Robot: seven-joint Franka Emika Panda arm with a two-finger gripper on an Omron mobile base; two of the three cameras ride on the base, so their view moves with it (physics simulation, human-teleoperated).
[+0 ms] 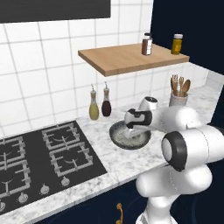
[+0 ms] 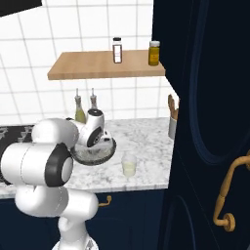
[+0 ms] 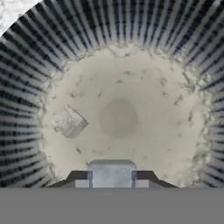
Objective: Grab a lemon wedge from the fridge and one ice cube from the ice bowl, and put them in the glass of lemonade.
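Observation:
The ice bowl (image 1: pixel 114 134) (image 2: pixel 106 155) is a dark ribbed bowl with a whitish speckled inside (image 3: pixel 131 87), and it stands on the marble counter. My gripper (image 1: pixel 131 132) (image 2: pixel 99 144) (image 3: pixel 111 183) reaches down into it and is shut on an ice cube (image 3: pixel 111 173), a pale block between the two dark fingertips. A second ice cube (image 3: pixel 68 122) lies loose on the bowl's floor to the left. The glass of lemonade (image 2: pixel 129 165) stands on the counter just right of the bowl, apart from it. The fridge and the lemon wedge are out of view.
Two oil bottles (image 1: pixel 99 105) stand at the wall behind the bowl. A white cup of wooden utensils (image 1: pixel 178 97) is at the back right. A wooden shelf (image 1: pixel 131 57) with two jars hangs above. The stove (image 1: pixel 43 153) lies left; a tall navy cabinet (image 2: pixel 210 122) rises close on the right.

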